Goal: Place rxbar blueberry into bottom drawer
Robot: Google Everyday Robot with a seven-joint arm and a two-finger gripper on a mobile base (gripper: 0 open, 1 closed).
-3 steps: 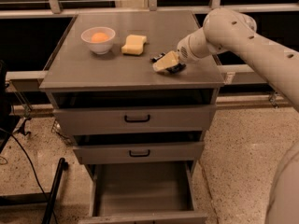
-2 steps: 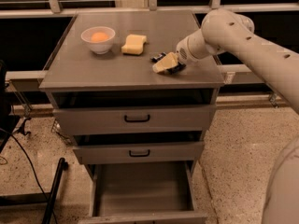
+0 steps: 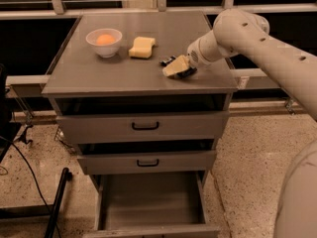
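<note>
**On the cabinet top, gripper down at the snack bar**

On the right half of the grey cabinet top (image 3: 114,76), the gripper (image 3: 177,67) sits low against the surface, right at the dark snack bar (image 3: 168,61), which lies flat and partly hidden beneath it. Whether it is wide, narrow or holding the bar, I cannot tell. Further left stand a yellow sponge (image 3: 141,47) and a white bowl (image 3: 104,47) holding an orange ball (image 3: 105,38). Below, the bottom drawer (image 3: 148,202) is pulled out, and the two upper drawers are nearly shut.
</note>
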